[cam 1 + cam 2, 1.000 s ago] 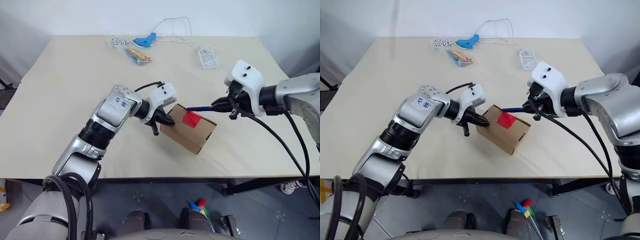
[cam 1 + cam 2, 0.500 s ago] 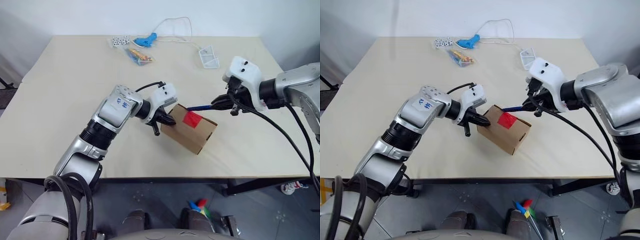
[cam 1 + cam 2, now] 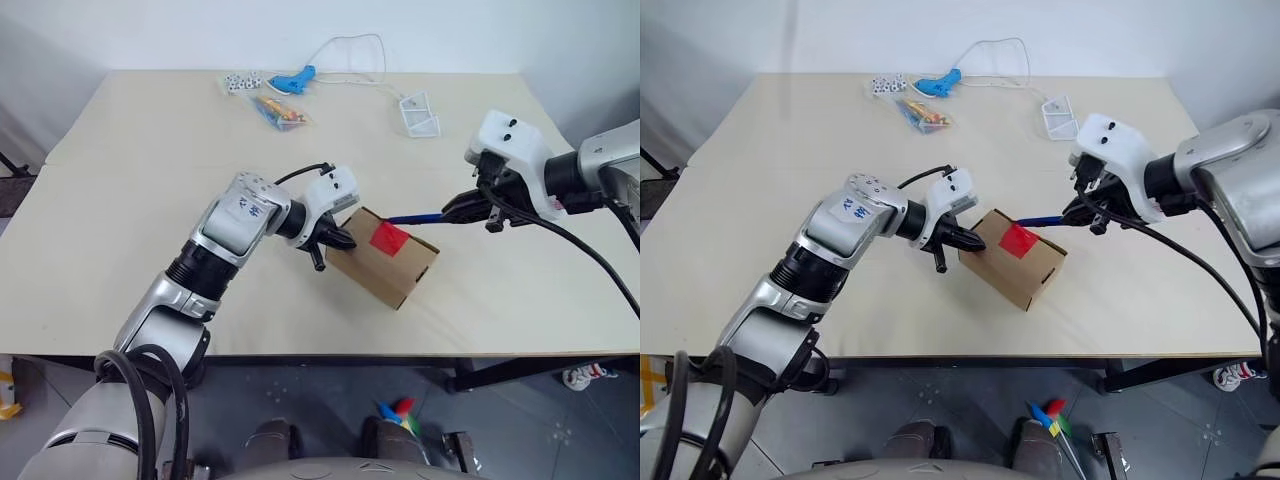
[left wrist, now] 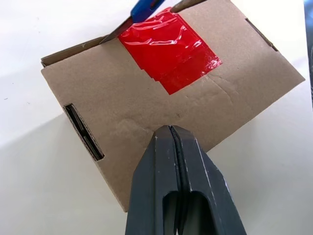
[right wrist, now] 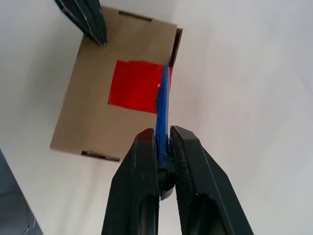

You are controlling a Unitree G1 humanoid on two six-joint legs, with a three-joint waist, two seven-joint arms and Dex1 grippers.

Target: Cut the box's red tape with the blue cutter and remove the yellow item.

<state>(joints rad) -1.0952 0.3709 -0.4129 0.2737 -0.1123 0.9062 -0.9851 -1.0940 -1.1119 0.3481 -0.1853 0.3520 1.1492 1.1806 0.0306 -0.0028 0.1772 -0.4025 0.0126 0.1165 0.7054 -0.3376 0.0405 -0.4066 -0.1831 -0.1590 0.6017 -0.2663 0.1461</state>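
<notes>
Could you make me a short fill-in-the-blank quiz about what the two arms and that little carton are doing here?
1. The right gripper is shut on the ____ cutter.
2. The cutter's tip meets the ____ tape at the edge of the box.
3. The left gripper presses on the box with its jaws ____.
4. The box's flaps are still ____.

Missing words: blue; red; shut; closed
</notes>
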